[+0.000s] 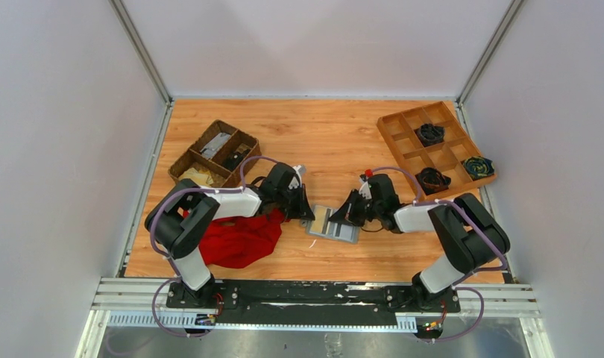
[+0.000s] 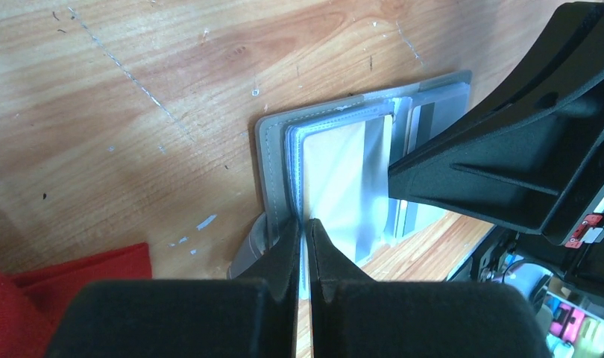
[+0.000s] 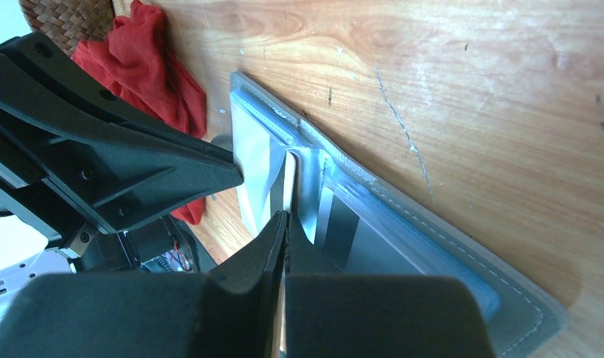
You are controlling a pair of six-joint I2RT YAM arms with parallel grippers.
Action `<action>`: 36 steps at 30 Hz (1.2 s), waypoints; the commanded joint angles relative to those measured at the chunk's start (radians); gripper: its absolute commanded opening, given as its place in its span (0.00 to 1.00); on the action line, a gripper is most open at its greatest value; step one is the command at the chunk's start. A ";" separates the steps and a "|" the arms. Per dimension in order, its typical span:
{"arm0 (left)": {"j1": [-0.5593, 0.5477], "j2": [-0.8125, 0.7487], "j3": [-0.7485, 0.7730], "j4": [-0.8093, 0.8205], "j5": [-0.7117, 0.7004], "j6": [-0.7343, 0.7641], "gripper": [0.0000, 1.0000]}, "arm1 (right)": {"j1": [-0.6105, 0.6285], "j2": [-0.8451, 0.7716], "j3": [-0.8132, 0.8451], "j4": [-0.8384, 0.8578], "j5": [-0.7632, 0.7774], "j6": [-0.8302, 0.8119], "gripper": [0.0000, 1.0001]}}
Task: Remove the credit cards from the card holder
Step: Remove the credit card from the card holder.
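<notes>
The grey card holder [image 1: 342,230] lies open on the wooden table between my two grippers. In the left wrist view a tan credit card [image 2: 336,168] sits inside a clear sleeve of the card holder [image 2: 273,160]. My left gripper [image 2: 304,224] is shut on the near edge of that half, both fingers above the grey cover. It also shows in the top view [image 1: 308,212]. My right gripper [image 3: 286,218] is shut at the holder's fold [image 3: 403,224] on a thin tan strip [image 3: 289,183] that looks like a card's edge. It meets the holder from the right [image 1: 349,216].
A red cloth [image 1: 239,239] lies just left of the holder, under the left arm. A dark wicker basket [image 1: 213,153] stands at the back left. A wooden compartment tray [image 1: 403,123] with dark items stands at the back right.
</notes>
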 commanded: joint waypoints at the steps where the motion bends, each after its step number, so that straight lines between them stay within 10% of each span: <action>1: -0.003 0.030 -0.031 -0.061 -0.036 0.031 0.00 | -0.022 -0.027 -0.010 -0.065 -0.016 -0.030 0.00; 15: -0.003 0.042 -0.027 -0.061 -0.028 0.034 0.00 | -0.023 0.012 -0.021 0.006 -0.060 0.032 0.19; 36: -0.003 0.050 -0.031 -0.060 -0.034 0.039 0.00 | -0.028 -0.075 -0.040 -0.102 -0.012 0.017 0.00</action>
